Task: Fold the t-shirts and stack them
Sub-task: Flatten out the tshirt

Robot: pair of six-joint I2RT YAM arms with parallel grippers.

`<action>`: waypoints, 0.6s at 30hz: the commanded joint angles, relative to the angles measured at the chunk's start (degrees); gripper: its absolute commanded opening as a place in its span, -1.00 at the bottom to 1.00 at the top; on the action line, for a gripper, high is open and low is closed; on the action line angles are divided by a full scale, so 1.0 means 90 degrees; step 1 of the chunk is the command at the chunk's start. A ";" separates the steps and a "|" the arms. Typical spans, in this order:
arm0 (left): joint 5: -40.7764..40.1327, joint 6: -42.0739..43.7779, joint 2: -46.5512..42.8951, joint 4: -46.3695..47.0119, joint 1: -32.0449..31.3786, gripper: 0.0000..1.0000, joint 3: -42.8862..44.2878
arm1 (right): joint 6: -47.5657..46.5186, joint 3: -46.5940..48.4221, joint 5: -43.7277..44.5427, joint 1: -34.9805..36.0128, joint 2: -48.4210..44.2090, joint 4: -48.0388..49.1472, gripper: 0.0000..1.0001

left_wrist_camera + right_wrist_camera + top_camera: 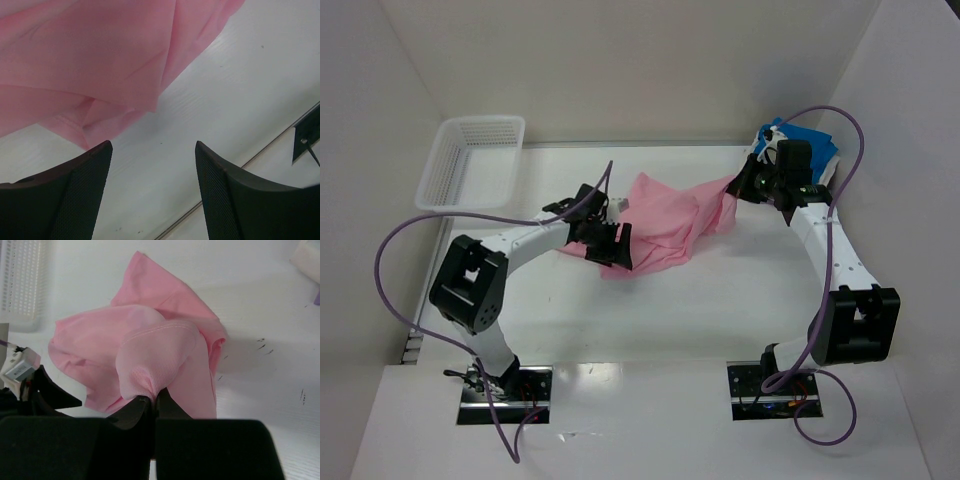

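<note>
The light pink t-shirt [665, 225] lies crumpled in the middle of the table. Its right end is lifted toward my right gripper [738, 188]. In the right wrist view that gripper [155, 397] is shut on a bunched fold of the pink t-shirt [150, 345]. My left gripper [617, 255] hovers at the shirt's near left edge. Seen from the left wrist, it [153, 147] stands open over bare table with nothing between its fingers, and the pink t-shirt [90, 60] lies just beyond the fingertips. A bright blue t-shirt [807, 140] sits bunched at the back right, behind the right wrist.
A white mesh basket [470, 160] stands at the back left, also visible in the right wrist view [20, 285]. White walls close in the table at the back and both sides. The purple cables [395, 250] loop beside each arm.
</note>
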 commanded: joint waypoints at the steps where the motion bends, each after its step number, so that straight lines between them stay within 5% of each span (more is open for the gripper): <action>1: -0.0475 -0.0395 0.0336 0.0475 -0.0082 0.50 0.0038 | -0.0113 -0.0026 -0.0057 -0.0035 -0.0144 0.0294 -0.99; 18: -0.1308 -0.0951 0.0922 0.1057 -0.0507 0.40 0.0497 | -0.0113 -0.0026 -0.0057 -0.0035 -0.0144 0.0294 -0.99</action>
